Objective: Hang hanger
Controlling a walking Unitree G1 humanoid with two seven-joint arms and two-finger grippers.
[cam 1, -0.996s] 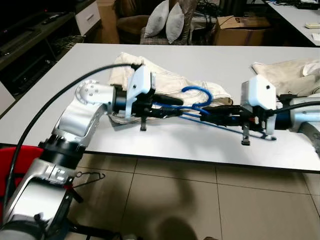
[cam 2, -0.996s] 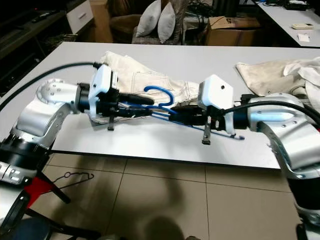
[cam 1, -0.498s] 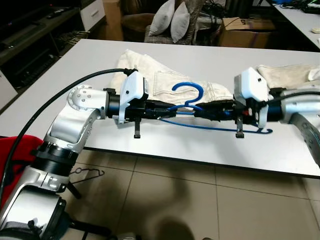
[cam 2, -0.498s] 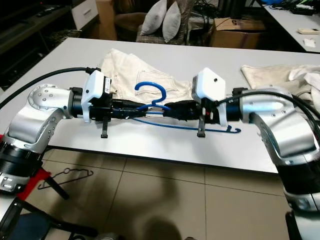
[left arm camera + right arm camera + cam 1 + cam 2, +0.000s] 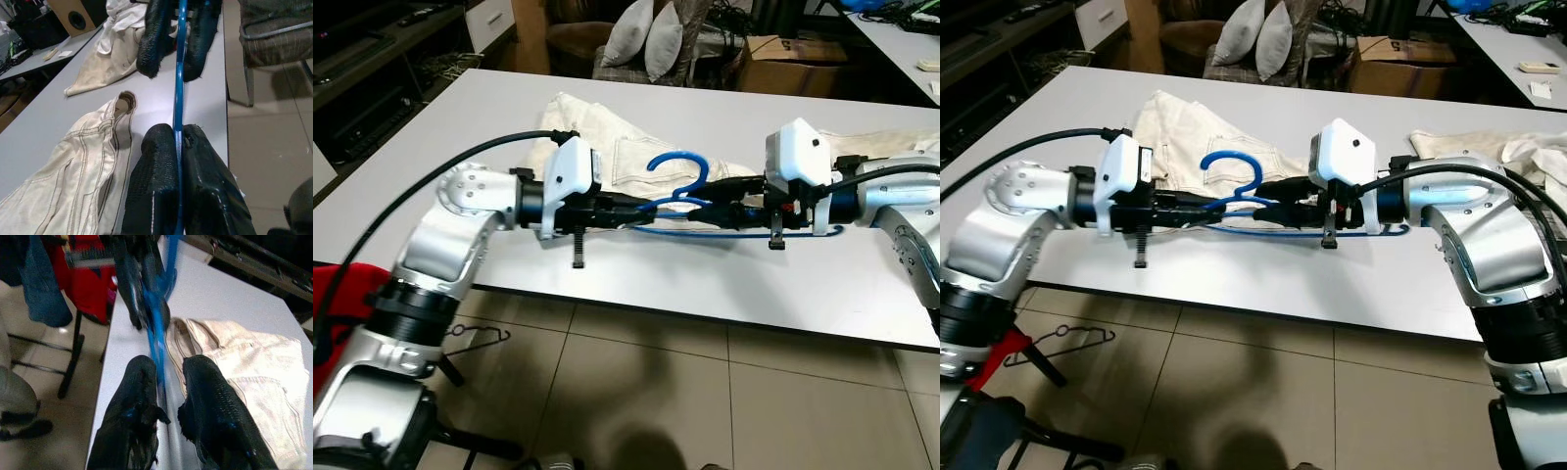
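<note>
Centre-left of frame, my left claw (image 5: 625,208) is pinched tight on the blue hanger (image 5: 690,203) above the table (image 5: 460,127); centre-right, my right claw (image 5: 732,211) straddles it, fingers slightly apart. Keep it level, hook up, lift clear of the trousers (image 5: 607,137)

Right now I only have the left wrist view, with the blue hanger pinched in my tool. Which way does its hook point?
Observer: The blue hanger has its hook pointing up, between the left tool and the right tool.
Operator: Anything on the floor?
Observer: A black wire hanger lies on the tiles, below the table edge on your left.
Operator: And beyond the table?
Observer: Two grey pillows on a chair.
</note>
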